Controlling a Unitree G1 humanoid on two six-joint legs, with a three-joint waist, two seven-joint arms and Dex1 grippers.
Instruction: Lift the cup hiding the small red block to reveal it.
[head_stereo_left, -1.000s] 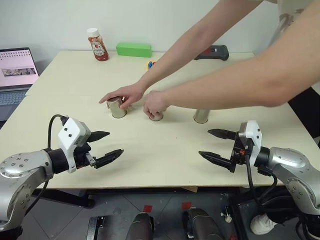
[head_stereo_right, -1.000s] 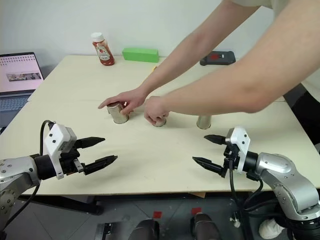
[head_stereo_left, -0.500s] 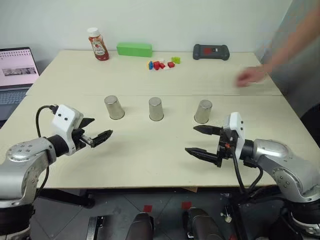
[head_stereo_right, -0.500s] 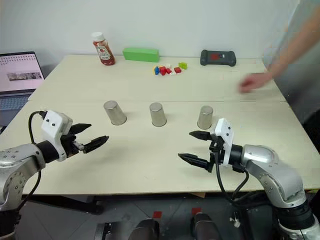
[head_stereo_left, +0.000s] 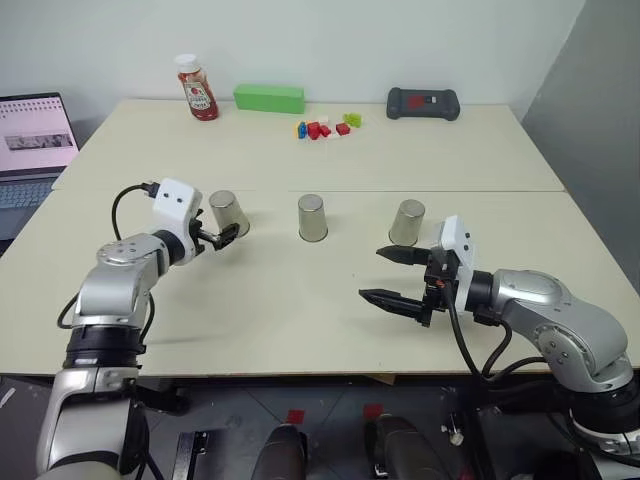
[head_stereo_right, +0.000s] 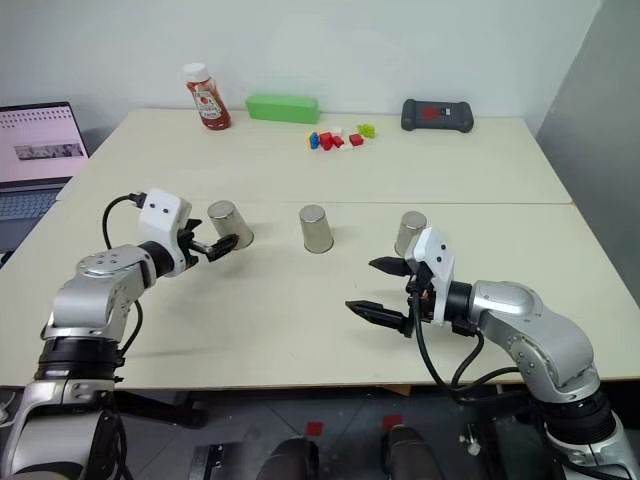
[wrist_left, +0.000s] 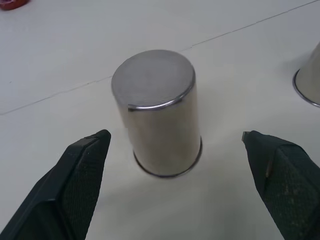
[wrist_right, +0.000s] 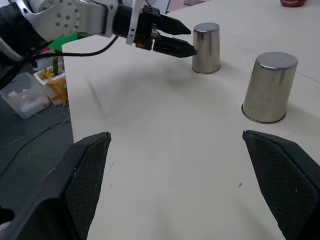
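From the head views, three metal cups stand upside down in a row on the bench (head_stereo_left: 300, 300). The left pincer (head_stereo_left: 222, 236) is released, just beside the left cup (head_stereo_left: 229, 214). The right pincer (head_stereo_left: 385, 275) is released too, hovering near the right cup (head_stereo_left: 406, 222).

The left wrist view shows that left cup just beyond spread fingers (wrist_left: 82, 165), untouched.

In the right wrist view, the fingers (wrist_right: 85, 170) gape over bare bench.

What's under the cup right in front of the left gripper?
Nothing can be seen under that cup: it stands upside down with its rim flat on the table, so anything beneath is covered. The left gripper has its fingers open just short of it.
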